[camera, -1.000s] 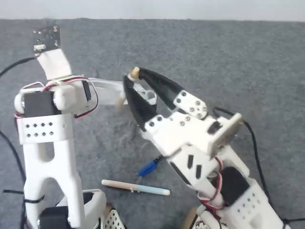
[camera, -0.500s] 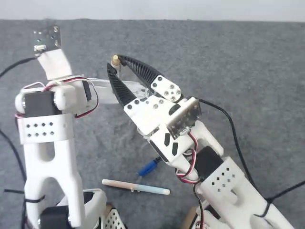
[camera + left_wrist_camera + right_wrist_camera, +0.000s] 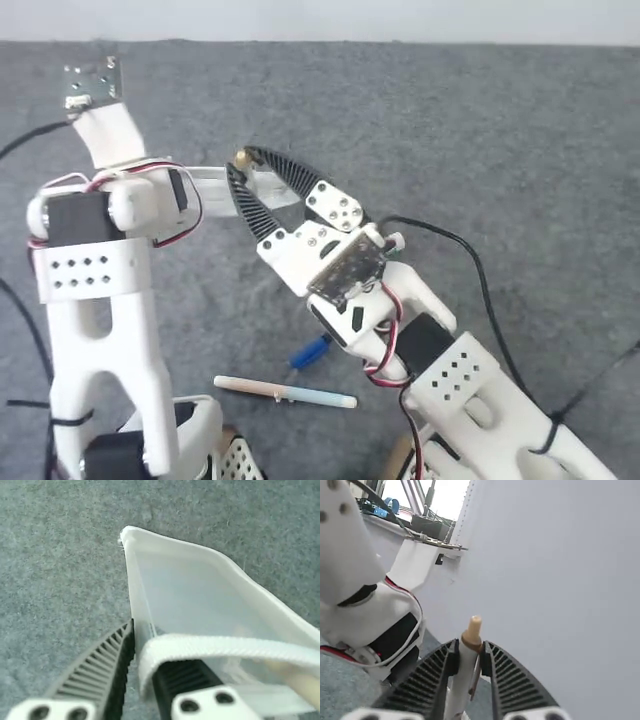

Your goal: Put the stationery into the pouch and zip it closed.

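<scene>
Grey felt covers the desk [image 3: 520, 140]. Left end effector [image 3: 142, 647] pinches the pouch [image 3: 190, 595] at its rim; likely limp, light. Right end effector [image 3: 468, 649] clamps the pen [image 3: 471, 630]: probably rigid, slippery; held near its tan tip.

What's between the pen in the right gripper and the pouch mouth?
Nothing visible. The left gripper holds the pouch open by its rim, and the right gripper, shut on the pen, sits right at the opening.
</scene>
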Tool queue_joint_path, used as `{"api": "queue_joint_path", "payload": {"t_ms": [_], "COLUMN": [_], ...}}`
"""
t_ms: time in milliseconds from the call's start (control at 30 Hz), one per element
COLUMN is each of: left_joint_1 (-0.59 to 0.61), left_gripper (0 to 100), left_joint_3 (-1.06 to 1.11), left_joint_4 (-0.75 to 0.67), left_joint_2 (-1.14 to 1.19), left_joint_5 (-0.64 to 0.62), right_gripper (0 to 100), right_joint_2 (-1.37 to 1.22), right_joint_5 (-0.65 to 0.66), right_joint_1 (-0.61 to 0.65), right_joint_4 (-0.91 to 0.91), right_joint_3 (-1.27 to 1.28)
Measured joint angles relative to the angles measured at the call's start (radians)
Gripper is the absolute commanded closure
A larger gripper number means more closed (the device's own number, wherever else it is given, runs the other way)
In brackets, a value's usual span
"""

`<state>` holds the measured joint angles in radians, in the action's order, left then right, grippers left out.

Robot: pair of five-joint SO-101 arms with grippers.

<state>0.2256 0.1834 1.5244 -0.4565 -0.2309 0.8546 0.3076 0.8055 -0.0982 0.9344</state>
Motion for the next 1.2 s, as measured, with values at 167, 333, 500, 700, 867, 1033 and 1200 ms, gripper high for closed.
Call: {"api": "queue_joint_path", "payload": {"t_ms": [167,333,500,700,867,1033,1200], "left_joint_1": [0.015,0.015,0.015,0.017,0.017,0.017,0.018], "left_gripper": [99,99,99,99,99,99,99], "left_joint_3": [0.0,0.0,0.0,0.0,0.0,0.0,0.014], "left_joint_4": [0.0,0.0,0.0,0.0,0.0,0.0,0.0], "left_joint_2": [0.0,0.0,0.0,0.0,0.0,0.0,0.0], "left_joint_5": [0.0,0.0,0.0,0.0,0.0,0.0,0.0], "right_gripper": [86.4,81.6,84.5,84.6,84.6,84.6,84.6], "right_joint_2": [0.0,-0.002,-0.002,-0.002,0.0,0.091,0.13], "right_joint_5": [0.008,0.008,0.008,0.006,-0.051,-0.061,-0.063], "right_joint_1": [0.04,0.043,0.043,0.043,0.043,0.04,0.041], "right_joint_4": [0.051,0.124,0.132,0.132,0.157,0.328,0.445], "right_joint_3": [-0.002,0.0,0.0,0.0,0.0,-0.043,-0.086]}}
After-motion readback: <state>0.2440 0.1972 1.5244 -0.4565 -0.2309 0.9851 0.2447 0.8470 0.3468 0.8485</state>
